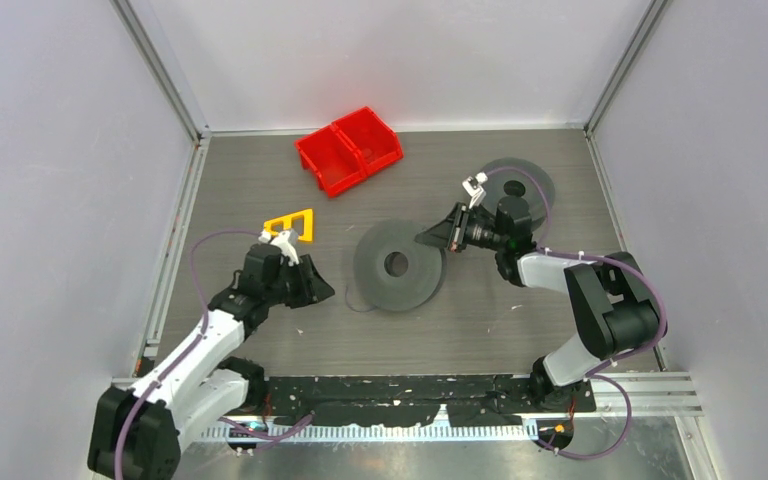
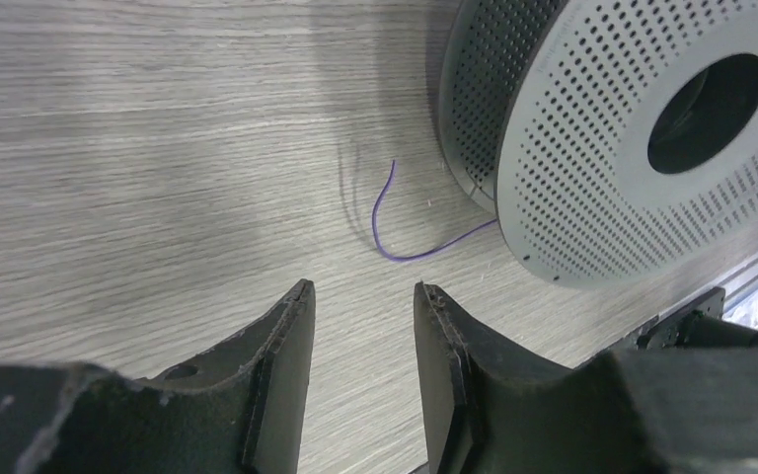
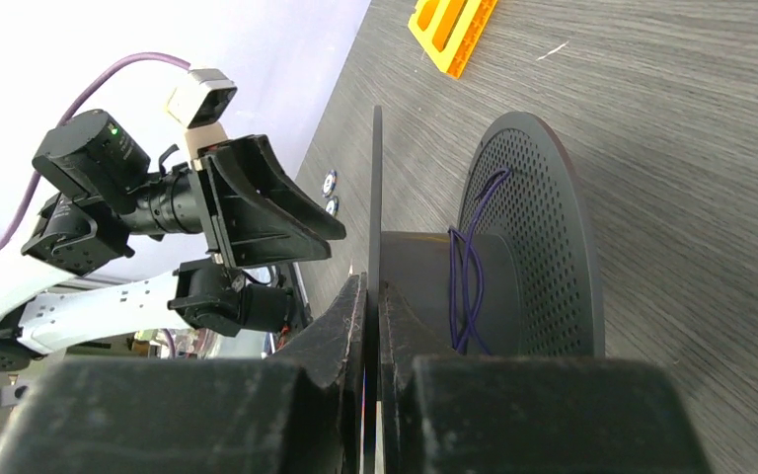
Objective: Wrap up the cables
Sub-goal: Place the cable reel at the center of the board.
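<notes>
spool (image 1: 375, 268) clamped at 2 o'clock by right gripper (image 3: 373, 291) for steadying | left gripper (image 2: 360, 296) spread empty toward loose cable (image 2: 376, 219), 7 o'clock

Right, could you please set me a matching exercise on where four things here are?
1 red plastic divided bin
2 yellow plastic bracket
3 thin purple cable
4 right gripper

A clamped on the rim of the dark grey perforated spool
B lying loose beside the spool
C far edge of the table
D close to the left gripper

Pairs: 1-C, 2-D, 3-B, 4-A
</notes>
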Robot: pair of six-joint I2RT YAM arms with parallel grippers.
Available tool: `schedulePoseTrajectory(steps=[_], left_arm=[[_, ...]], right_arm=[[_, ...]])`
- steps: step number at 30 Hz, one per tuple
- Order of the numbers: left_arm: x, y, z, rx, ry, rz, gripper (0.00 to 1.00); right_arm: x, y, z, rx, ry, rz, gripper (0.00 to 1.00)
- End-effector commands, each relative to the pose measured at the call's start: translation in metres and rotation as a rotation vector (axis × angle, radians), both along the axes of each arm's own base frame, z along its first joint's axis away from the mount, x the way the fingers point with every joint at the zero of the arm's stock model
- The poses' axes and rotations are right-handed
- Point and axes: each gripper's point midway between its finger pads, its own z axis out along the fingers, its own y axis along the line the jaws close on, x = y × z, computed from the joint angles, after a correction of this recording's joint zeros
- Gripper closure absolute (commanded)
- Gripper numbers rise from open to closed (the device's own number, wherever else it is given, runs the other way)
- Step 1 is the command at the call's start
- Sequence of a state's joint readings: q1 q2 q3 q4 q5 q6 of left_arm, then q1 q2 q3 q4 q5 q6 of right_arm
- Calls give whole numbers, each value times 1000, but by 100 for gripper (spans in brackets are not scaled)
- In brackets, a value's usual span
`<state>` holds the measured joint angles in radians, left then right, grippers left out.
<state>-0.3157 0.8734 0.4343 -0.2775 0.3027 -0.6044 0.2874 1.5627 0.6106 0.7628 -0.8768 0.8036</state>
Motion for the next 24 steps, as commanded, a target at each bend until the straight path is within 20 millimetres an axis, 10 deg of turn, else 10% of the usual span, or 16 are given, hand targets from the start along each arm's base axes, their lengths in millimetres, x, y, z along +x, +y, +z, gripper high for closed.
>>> schedulePoseTrajectory(steps=[1, 24], left_arm=[[27, -19, 16, -61, -47, 90, 58], [47, -53, -29, -7, 27, 82, 68]], right_arm=[[-3, 0, 12, 20, -83, 15, 95], [-8, -1, 2, 53, -64, 32, 95]])
